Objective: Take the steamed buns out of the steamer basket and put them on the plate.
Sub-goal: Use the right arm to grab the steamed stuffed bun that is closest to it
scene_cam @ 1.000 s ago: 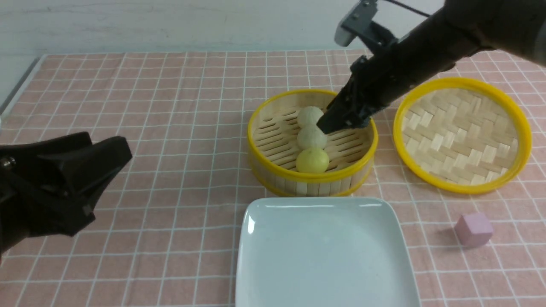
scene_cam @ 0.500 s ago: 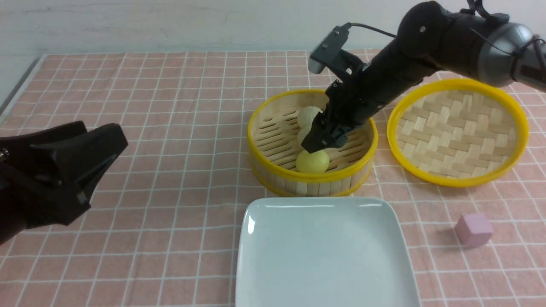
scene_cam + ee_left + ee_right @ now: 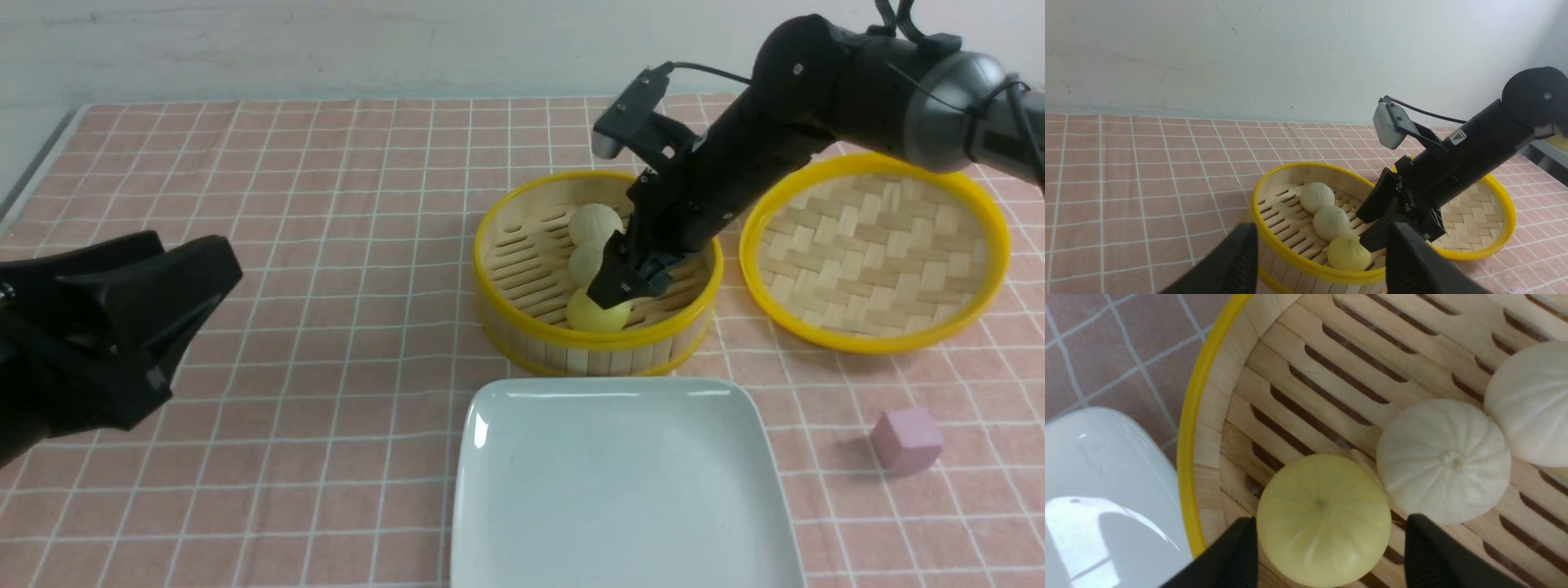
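Three steamed buns lie in a row in the steamer basket point(image 3: 600, 347): a pale yellow bun point(image 3: 592, 314) nearest me, an off-white bun point(image 3: 584, 261) behind it and another off-white bun point(image 3: 594, 222) at the back. My right gripper point(image 3: 614, 292) reaches down into the basket and stands open astride the yellow bun point(image 3: 1323, 514), one finger on each side, with a gap on the white bun's point(image 3: 1443, 461) side. My left gripper point(image 3: 196, 269) hovers open and empty at the far left. The white plate point(image 3: 620, 490) lies in front of the basket with nothing on it.
The woven basket lid point(image 3: 873, 253) lies upside down just right of the basket, under my right arm. A pink cube point(image 3: 906, 441) sits on the checked cloth to the right of the plate.
My right gripper has come down and toward me, from the middle white bun to the yellow one. The lid has slid slightly left. The left arm has barely moved.
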Tool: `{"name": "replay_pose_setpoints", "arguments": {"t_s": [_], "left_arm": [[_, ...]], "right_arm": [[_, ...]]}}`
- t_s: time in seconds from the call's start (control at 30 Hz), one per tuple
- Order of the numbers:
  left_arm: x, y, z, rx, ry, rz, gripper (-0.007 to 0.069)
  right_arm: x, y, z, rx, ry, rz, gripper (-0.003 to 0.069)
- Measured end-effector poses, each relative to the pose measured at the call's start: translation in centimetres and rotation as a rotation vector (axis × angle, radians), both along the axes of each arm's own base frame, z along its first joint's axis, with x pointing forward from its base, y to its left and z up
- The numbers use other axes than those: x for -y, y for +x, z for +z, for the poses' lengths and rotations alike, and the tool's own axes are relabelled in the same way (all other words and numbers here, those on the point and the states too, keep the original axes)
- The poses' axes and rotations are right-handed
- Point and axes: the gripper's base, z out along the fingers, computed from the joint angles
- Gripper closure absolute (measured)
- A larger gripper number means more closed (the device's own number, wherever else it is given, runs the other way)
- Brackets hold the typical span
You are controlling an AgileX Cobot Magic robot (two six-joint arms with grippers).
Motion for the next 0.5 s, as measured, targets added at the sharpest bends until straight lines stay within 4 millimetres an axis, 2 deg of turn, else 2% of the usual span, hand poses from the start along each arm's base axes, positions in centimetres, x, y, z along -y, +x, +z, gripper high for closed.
{"name": "replay_pose_setpoints", "arguments": {"t_s": [0.2,0.37,0.5], "left_arm": [[0.0,0.0,0.0,0.0,0.0,0.0,0.0188],[0.0,0.0,0.0,0.0,0.0,0.0,0.0188],[0.0,0.0,0.0,0.0,0.0,0.0,0.0188]], "right_arm": [[-0.2,0.3,-2.0,-0.045,-0.013,-0.001,0.0184],[-0.4,0.4,-2.4,-0.059,0.007,-0.011,0.0204],[-0.6,0.5,-2.1,-0.058,0.038,-0.025,0.0342]]}}
